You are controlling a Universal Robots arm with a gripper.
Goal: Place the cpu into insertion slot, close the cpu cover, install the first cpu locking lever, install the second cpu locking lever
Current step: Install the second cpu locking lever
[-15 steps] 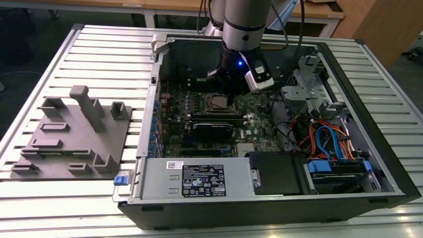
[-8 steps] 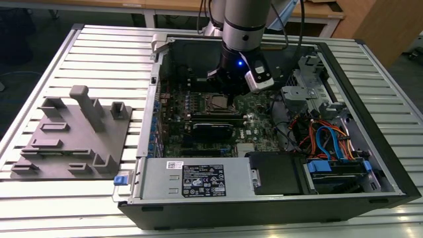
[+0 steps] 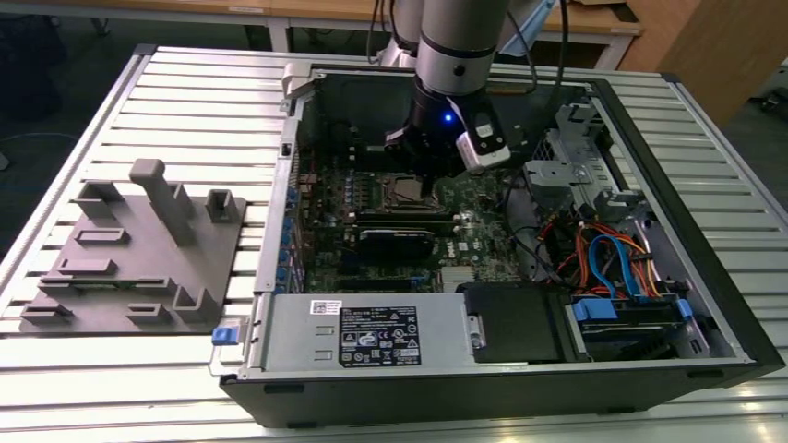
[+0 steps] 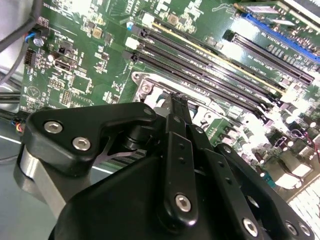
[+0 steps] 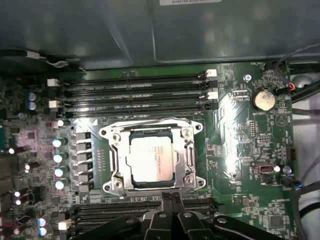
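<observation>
So the arm (image 3: 459,41) at the top centre of the exterior view is a fat silver-grey tube with a darker band at its lower end. Below that the wrist goes black, with a small blue light (image 3: 445,117) glowing on it and a white-grey box (image 3: 483,146) strapped on beside it. Dark cables (image 3: 556,46) loop behind. In the second wrist view the gripper (image 4: 176,102) is matte black, chunky jointed links pinned with shiny silver screws (image 4: 81,144), plus a bare metal cylinder (image 4: 35,175) at lower left.

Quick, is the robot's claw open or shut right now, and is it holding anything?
End effector: shut, fingers pressed together, holding nothing, at the edge of the cpu cover, with the cpu seated in the socket.
</observation>
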